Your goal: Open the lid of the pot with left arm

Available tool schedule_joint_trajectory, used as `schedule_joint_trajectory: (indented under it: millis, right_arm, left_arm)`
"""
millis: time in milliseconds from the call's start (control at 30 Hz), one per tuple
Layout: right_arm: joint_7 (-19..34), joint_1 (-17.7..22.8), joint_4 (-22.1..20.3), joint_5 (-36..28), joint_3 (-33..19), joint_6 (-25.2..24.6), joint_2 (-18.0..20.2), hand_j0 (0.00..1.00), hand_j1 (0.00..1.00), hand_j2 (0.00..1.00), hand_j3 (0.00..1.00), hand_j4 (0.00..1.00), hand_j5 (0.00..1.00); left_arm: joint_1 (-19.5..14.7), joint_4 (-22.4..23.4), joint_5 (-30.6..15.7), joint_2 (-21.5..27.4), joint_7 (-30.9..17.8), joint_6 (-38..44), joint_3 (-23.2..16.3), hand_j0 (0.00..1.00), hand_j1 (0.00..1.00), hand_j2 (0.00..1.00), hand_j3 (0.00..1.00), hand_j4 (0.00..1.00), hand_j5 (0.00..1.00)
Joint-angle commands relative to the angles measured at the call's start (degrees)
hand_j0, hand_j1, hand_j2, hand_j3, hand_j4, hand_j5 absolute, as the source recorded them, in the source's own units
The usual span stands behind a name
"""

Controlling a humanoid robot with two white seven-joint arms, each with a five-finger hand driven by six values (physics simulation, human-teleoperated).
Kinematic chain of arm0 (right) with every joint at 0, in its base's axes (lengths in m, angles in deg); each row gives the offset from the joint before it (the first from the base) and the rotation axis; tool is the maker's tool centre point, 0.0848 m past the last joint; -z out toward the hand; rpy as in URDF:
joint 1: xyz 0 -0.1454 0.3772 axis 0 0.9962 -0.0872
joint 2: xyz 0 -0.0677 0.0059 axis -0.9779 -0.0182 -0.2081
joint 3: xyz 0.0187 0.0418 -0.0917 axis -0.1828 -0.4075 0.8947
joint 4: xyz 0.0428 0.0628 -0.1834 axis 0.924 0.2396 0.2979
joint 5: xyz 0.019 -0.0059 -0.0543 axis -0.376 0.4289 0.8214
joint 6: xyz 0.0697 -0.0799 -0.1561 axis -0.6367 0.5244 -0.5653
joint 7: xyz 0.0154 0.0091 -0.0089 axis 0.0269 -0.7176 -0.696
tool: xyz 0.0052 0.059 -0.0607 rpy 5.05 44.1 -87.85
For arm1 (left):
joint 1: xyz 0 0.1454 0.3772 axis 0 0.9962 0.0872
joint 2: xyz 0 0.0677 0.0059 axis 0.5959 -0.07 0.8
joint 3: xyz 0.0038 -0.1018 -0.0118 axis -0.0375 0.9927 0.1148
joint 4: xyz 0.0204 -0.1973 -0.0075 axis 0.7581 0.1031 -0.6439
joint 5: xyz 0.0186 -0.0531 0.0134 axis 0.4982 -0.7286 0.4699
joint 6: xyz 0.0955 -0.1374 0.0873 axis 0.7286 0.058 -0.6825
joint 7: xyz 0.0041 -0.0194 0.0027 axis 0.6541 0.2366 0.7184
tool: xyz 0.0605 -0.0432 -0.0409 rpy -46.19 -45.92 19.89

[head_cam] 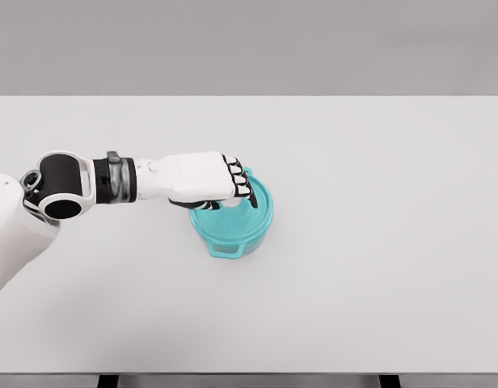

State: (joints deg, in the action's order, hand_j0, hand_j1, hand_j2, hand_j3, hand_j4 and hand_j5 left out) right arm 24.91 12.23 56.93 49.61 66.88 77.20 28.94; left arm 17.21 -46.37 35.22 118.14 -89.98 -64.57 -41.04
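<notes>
A teal pot (pixel 230 236) with side handles stands near the middle of the white table (pixel 378 202). Its teal lid (pixel 257 212) lies on top, looking slightly tilted or shifted toward the back right. My left hand (pixel 237 190) reaches in from the left and rests over the lid's centre. Its fingers (pixel 242 187) are curled down around the pale knob (pixel 231 205), which is mostly hidden beneath them. The right arm does not show in the head view.
The table's far edge runs across the top of the picture and its near edge along the bottom. My left forearm (pixel 111 179) stretches low over the table's left part.
</notes>
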Motion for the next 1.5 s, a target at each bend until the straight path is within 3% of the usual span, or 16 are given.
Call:
schedule_joint_trajectory:
  millis: [0,633,1467]
  right_arm:
    - [0.0,0.0,0.0,-0.1,0.0,0.0,0.0,1.0,1.0,1.0,1.0,1.0,1.0]
    - [0.0,0.0,0.0,-0.1,0.0,-0.1,0.0,1.0,1.0,1.0,1.0,1.0,1.0]
    - [0.0,0.0,0.0,-0.1,0.0,0.0,0.0,1.0,1.0,1.0,1.0,1.0,1.0]
  left_arm:
    - [0.0,0.0,-0.3,0.0,0.0,0.2,-0.4,0.71,0.71,0.71,0.71,0.71,0.71]
    - [0.1,0.1,-0.3,0.1,0.0,0.2,-0.6,0.69,0.69,0.69,0.69,0.69,0.69]
    - [0.2,0.6,-0.6,0.5,0.0,0.2,-0.7,0.53,0.53,0.53,0.53,0.53,0.53]
